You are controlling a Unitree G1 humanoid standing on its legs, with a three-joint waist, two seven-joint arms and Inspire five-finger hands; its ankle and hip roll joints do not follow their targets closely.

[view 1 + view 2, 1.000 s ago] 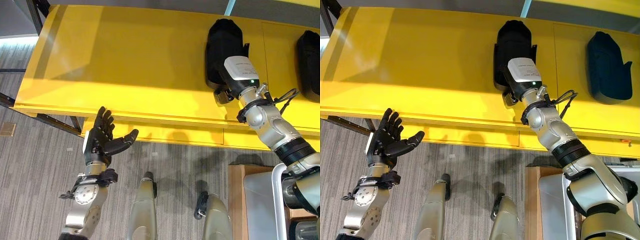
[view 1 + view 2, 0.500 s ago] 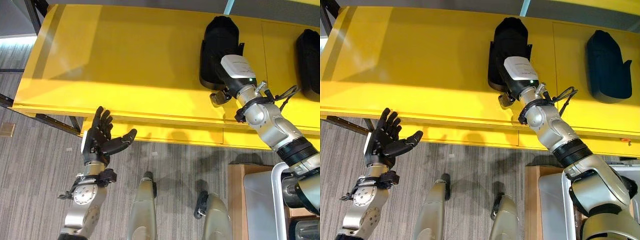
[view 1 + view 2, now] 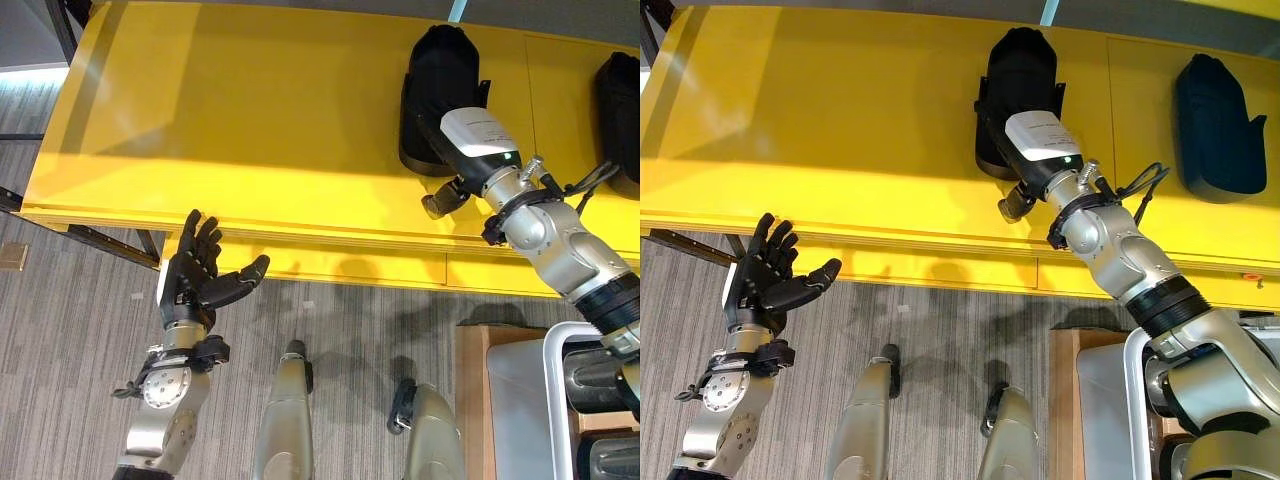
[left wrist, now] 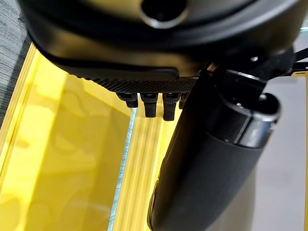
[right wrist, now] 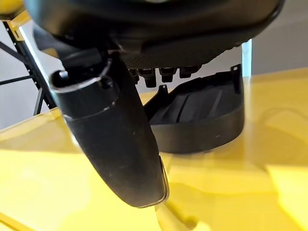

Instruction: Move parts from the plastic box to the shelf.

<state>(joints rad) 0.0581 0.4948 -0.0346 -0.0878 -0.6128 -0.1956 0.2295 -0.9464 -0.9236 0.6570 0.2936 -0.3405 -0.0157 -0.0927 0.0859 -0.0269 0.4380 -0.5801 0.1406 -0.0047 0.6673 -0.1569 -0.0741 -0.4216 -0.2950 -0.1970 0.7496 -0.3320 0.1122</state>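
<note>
A black moulded part [image 3: 440,90] lies flat on the yellow shelf [image 3: 250,120]. My right hand [image 3: 1040,140] hovers over the part's near end, open, with its thumb [image 3: 440,200] hanging toward the shelf's front. In the right wrist view the part [image 5: 202,115] rests on the shelf just past the straight fingers [image 5: 159,74], apart from them. A second black part [image 3: 1210,120] lies further right on the shelf. My left hand [image 3: 195,280] is open, palm facing inward, below the shelf's front edge at the left, holding nothing.
A pale plastic box [image 3: 520,400] with a white rim sits on a wooden stand [image 3: 470,400] at the lower right. The shelf's left half [image 3: 790,110] is bare. Dark frame legs [image 3: 110,245] stand under the shelf's left end, over grey carpet.
The black part has shifted slightly left on the shelf, and my right hand has drawn back a little toward the shelf's front. My left hand has barely moved.
</note>
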